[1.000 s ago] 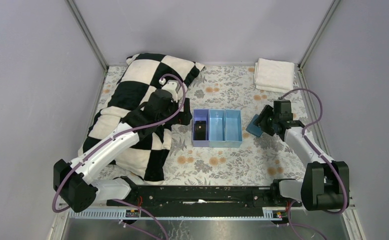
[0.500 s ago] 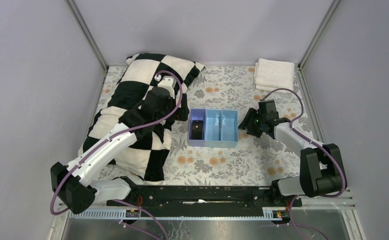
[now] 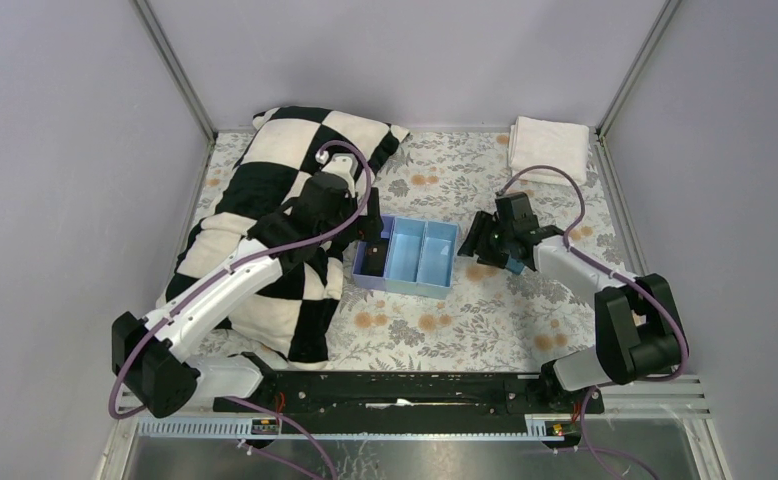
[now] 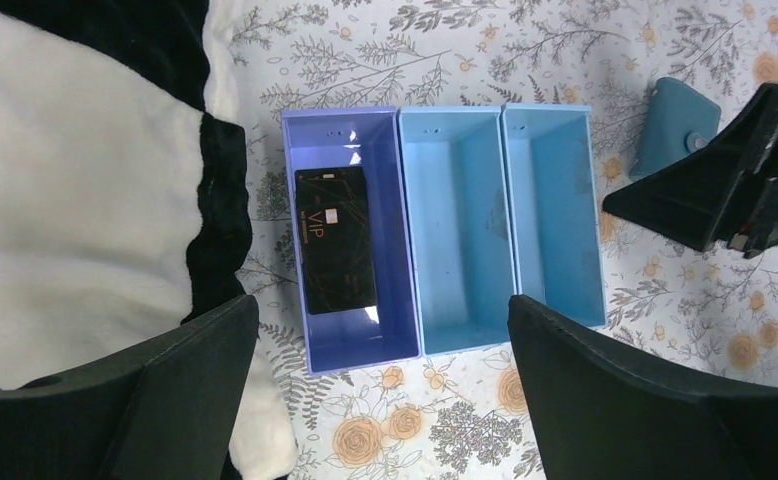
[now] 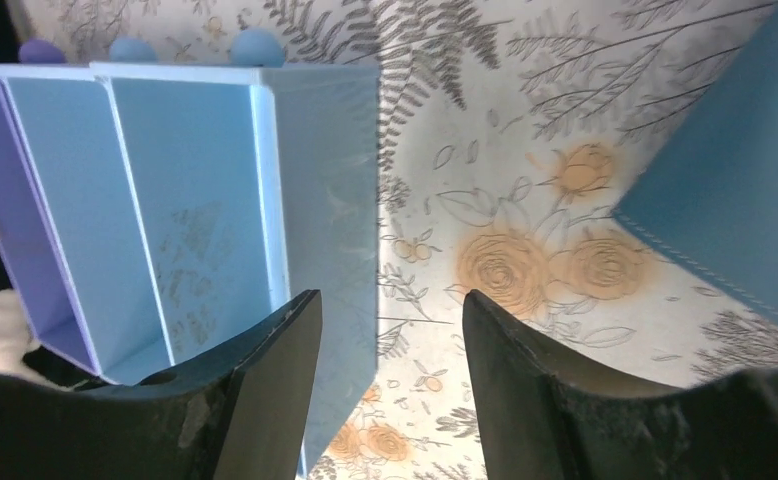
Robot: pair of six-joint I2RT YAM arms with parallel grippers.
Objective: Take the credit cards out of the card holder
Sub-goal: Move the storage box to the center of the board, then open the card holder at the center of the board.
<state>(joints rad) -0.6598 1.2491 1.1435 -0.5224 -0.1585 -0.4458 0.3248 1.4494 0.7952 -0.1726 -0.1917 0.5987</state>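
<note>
In the last second the right fingers [image 3: 475, 240] left the card holder [image 4: 673, 125] and swung to the tray's [image 4: 555, 200] right wall, shoving the tray left and askew. The holder lies folded on the desk just right of the tray, ungripped, so I judge extraction has stalled. Both pairs are parted and empty, the left fingers [image 3: 369, 232] hovering wide above the tray; count one three-compartment tray, one credit card [image 4: 335, 240] in its lavender left compartment, one holder.

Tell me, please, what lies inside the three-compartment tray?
One black card lies flat in the lavender end compartment of the tray. The two light blue compartments look empty. Anything beneath the card cannot be seen, because the card covers that spot.
</note>
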